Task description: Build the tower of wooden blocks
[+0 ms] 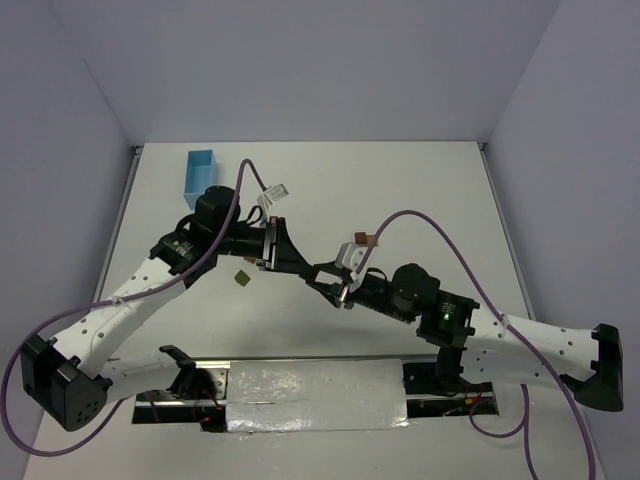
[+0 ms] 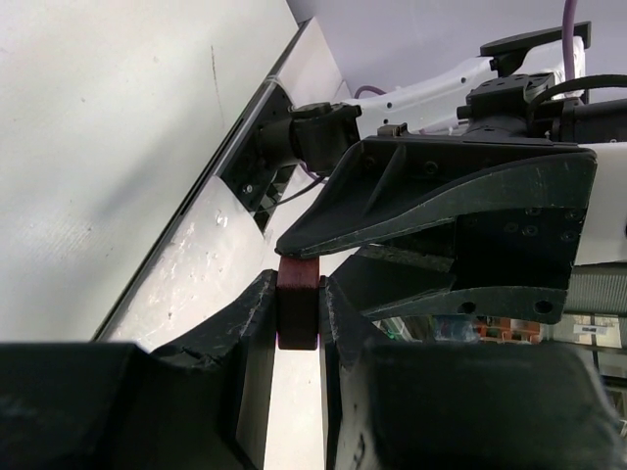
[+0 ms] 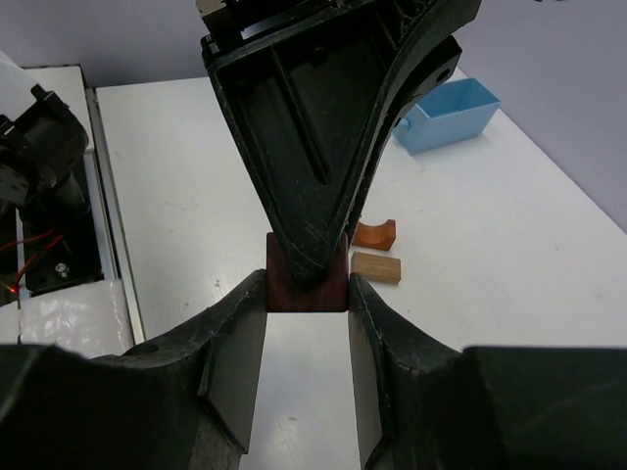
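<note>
L arm reaches from the near-L corner up & across to mid-table, forearm bent back toward centre, wrist pointing R. R arm stretches low from the near-R corner, wrist pointing L, so both tools meet tip to tip above the white table (image 1: 420, 190), approx. centre.

L gripper (image 2: 298, 289): jaws narrow, clamped on a dark red-brown wooden block (image 2: 297, 313), held off the surface; the block's far end sticks out past the fingertips.

R gripper (image 3: 308, 294): jaws part closed, set crosswise to the L pair, one finger each side of the same block. In the R wrist view both fingers look to touch its side faces, no gap visible.

Other blocks lie loose on the table, unstacked: orange-red wooden arch (image 3: 374, 233) w/ tan-brown rectangular wooden block (image 3: 376, 266) just beside it, beyond the grippers; small olive-green wooden piece (image 1: 242, 278) alone, under the L forearm side. Light blue rectangular box (image 3: 446, 115) sits near the far-L corner, well apart.
</note>
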Motion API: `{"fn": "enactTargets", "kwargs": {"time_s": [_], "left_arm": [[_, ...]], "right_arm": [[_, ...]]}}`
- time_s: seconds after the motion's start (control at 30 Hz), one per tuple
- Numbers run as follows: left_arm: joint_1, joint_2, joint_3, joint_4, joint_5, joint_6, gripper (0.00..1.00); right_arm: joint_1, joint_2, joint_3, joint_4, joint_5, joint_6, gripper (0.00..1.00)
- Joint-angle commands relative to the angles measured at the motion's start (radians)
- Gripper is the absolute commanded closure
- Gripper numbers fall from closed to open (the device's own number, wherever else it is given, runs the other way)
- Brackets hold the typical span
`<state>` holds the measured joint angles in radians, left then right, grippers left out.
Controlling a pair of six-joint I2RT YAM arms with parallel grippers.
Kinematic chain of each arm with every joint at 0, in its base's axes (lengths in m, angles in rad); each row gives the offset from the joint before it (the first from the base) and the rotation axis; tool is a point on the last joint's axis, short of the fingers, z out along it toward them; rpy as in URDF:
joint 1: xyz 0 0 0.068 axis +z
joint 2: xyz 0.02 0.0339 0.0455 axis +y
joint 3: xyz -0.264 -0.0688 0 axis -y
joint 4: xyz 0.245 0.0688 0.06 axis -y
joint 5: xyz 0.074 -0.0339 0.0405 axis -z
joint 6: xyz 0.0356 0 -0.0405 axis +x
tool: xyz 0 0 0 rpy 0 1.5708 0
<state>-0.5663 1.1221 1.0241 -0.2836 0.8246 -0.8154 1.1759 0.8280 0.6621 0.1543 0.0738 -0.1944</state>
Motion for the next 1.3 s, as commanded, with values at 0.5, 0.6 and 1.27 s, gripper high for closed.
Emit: {"fn": "enactTargets", "kwargs": {"time_s": [0.5, 0.6, 1.27], "left_arm": [[-0.003, -0.047, 0.060, -0.046, -0.099, 0.056, 0.08], [-0.004, -0.050, 0.116, -0.124, -0.241, 0.087, 0.01], [0.000, -0.496, -0.099, -0.327, -1.386, 0.452, 0.01]], "right_arm": [[0.010, 0.010, -0.018, 0.103, 0.015, -0.013, 0.89], [0.011, 0.017, -0.027, 0.100, 0.062, 0.013, 0.91], [-0.692, 0.387, 0.079, -0.206, 0.254, 0.490, 0.82]]}}
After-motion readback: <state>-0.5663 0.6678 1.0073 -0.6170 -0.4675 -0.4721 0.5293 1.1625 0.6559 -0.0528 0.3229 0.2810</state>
